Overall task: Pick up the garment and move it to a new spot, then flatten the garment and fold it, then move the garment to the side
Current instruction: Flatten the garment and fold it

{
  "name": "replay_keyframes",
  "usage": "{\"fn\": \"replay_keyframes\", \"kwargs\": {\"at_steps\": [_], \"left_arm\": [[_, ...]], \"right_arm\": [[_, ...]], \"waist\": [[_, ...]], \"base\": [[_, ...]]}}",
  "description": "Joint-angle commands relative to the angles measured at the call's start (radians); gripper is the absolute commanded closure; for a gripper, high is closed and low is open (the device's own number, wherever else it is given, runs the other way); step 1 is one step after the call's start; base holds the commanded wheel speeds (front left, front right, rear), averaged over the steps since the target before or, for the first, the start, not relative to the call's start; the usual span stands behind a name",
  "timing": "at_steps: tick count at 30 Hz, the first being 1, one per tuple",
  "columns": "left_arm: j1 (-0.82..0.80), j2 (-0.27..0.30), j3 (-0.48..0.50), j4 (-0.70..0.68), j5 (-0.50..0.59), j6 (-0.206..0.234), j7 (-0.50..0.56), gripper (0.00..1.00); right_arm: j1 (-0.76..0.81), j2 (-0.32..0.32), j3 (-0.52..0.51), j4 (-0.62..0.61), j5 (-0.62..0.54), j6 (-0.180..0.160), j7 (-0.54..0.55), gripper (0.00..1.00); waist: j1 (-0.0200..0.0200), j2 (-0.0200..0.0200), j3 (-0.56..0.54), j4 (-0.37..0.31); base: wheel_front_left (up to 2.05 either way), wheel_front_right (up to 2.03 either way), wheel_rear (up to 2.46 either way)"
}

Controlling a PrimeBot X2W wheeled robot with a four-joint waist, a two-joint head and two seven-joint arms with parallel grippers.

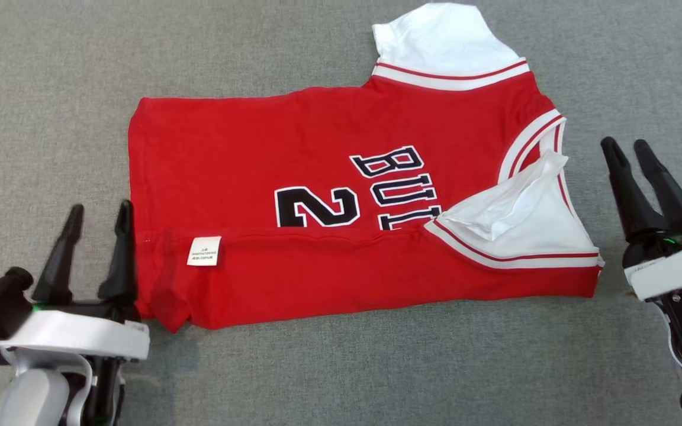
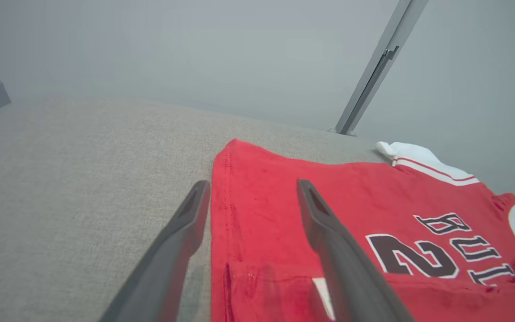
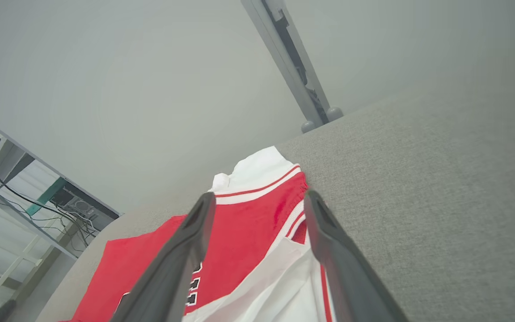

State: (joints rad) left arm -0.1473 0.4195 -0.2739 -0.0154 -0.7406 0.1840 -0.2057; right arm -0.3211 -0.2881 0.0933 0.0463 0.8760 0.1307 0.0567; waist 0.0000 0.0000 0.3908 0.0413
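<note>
We see garment (image 1: pixel 246 148) flat on worktop (image 1: pixel 51 89), long axis left-right. Left gripper (image 1: pixel 99 208) is wide, at its near-left corner; right gripper (image 1: pixel 625 145) is wide, just off its right end.

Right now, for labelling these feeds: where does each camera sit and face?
Head view: robot's head, facing down on the red jersey with white sleeves on grey fabric; left gripper and right gripper show.
Left wrist view: left wrist, facing along its dark fingers over the jersey's hem.
Right wrist view: right wrist, facing along its dark fingers over the sleeve end.
All share the jersey.
</note>
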Motion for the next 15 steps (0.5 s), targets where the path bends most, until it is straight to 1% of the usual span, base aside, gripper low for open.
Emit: {"fn": "replay_keyframes", "kwargs": {"at_steps": [1, 3, 7, 11, 15], "left_arm": [[-0.028, 0.000, 0.020, 0.005, 0.023, -0.002, -0.025, 0.00], [-0.039, -0.014, 0.040, 0.009, 0.054, 0.000, -0.045, 0.00], [-0.056, -0.031, 0.092, 0.014, 0.142, -0.003, -0.058, 0.00], [-0.027, -0.059, 0.132, 0.013, 0.235, -0.017, -0.057, 0.00], [0.003, -0.087, 0.163, 0.037, 0.289, -0.049, -0.057, 0.00]], "right_arm": [[0.016, -0.016, -0.005, -0.009, -0.042, 0.000, -0.046, 0.00], [0.028, -0.009, -0.006, -0.021, -0.087, 0.000, -0.107, 0.00], [0.052, -0.005, -0.021, -0.026, -0.221, 0.000, -0.200, 0.00], [0.088, 0.008, -0.023, -0.015, -0.331, 0.000, -0.246, 0.00], [0.122, 0.015, -0.029, 0.006, -0.402, 0.000, -0.264, 0.00]], "waist": [[0.0000, 0.0000, -0.011, -0.007], [0.0000, 0.0000, -0.023, -0.014], [0.0000, 0.0000, -0.043, -0.026], [0.0000, 0.0000, -0.060, -0.032], [0.0000, 0.0000, -0.073, -0.030]], "base": [[0.00, 0.00, 0.00], [0.00, 0.00, 0.00], [0.00, 0.00, 0.00], [0.00, 0.00, 0.00], [0.00, 0.00, 0.00]]}}
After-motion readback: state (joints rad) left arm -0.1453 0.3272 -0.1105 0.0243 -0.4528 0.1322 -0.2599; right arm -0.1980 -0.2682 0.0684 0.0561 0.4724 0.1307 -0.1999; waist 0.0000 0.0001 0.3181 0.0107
